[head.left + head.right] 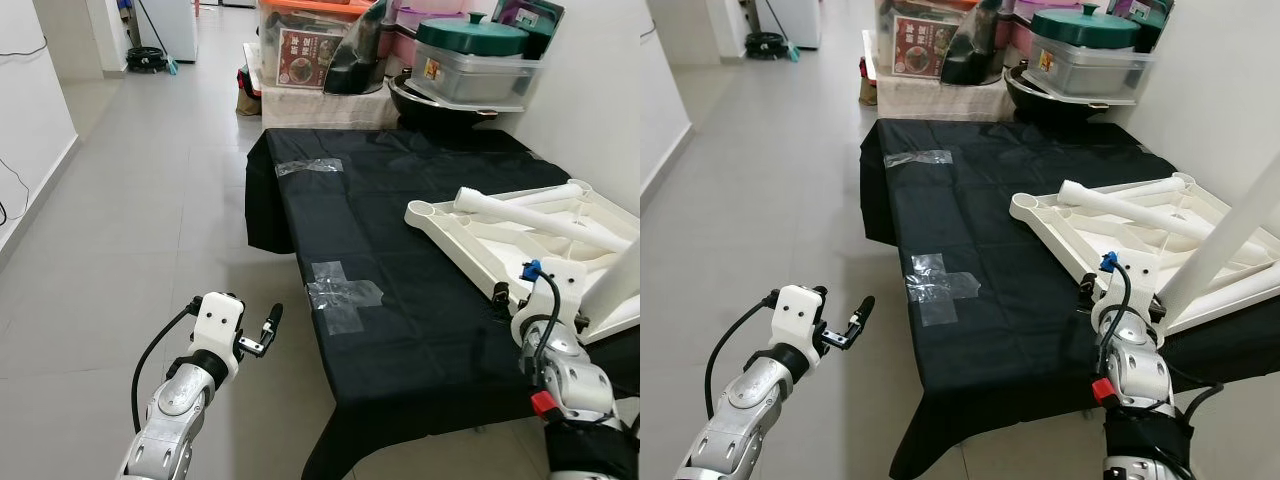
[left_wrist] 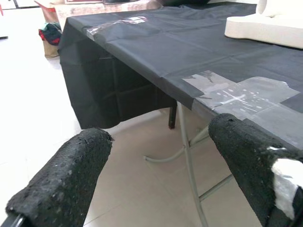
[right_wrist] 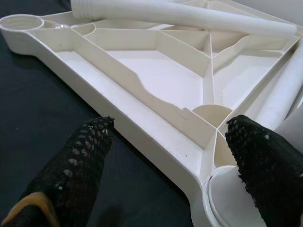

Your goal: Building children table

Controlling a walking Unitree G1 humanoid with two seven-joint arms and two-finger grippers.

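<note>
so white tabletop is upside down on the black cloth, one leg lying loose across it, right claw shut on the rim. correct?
Not quite. The right claw is open, its fingers spread either side of the white tabletop rim without gripping it; the right wrist view shows this. The rest holds: it lies upside down on the black cloth, a loose leg across it.

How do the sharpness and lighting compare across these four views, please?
Both eye views are sharp and evenly daylit, with glare on the clear tape. In the left wrist view the floor is overexposed. In the right wrist view the white tabletop is sharp, while the fingers look soft.
</note>
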